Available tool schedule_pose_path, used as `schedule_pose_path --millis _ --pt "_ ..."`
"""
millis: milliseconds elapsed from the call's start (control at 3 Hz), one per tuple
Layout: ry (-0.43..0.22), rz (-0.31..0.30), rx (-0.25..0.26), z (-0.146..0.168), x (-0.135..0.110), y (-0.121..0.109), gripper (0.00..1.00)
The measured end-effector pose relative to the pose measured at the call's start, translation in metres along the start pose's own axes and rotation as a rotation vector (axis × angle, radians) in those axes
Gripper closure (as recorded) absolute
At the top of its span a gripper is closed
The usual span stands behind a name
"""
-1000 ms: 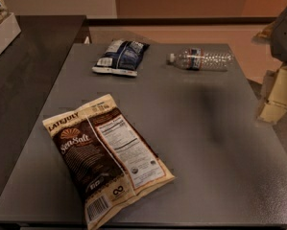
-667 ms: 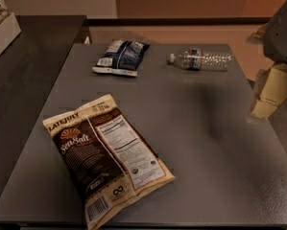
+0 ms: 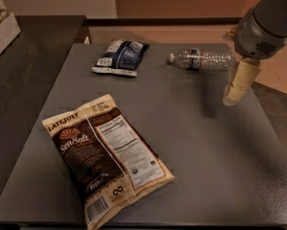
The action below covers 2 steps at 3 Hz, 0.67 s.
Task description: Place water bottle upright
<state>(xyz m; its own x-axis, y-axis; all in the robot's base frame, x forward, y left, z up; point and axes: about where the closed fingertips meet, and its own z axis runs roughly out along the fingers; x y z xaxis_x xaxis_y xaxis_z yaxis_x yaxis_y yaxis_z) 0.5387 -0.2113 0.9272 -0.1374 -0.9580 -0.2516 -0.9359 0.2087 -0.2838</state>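
Since the frame a moment ago, nothing on the flat grey worktop (image 3: pixel 215 162) has shifted. The large brown and cream sea-salt chip bag (image 3: pixel 109 162) lies flat at the near left as before. The small dark blue snack pouch (image 3: pixel 121 56) keeps its place at the far side, at about 12 o'clock from the chip bag.

What has changed is on the right. My grey arm with its beige gripper (image 3: pixel 232 97) has come in from beyond the right edge toward 9 o'clock and now hangs over the worktop's right part, pointing down. The gripper is wide open.

The small clear ribbed plastic water bottle (image 3: pixel 203 60) lies on its side at the far right of the worktop, white cap toward 9 o'clock. It sits at about 11 o'clock from the gripper, near but apart from it.
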Motion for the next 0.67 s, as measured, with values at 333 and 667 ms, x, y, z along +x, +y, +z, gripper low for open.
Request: schedule_pose_path --millis 333,667 --pt "-0.002 -0.047 -0.001 0.029 -0.001 -0.039 0.00" --pt "0.008 -0.100 -0.009 0.054 -0.008 -0.074 0.00"
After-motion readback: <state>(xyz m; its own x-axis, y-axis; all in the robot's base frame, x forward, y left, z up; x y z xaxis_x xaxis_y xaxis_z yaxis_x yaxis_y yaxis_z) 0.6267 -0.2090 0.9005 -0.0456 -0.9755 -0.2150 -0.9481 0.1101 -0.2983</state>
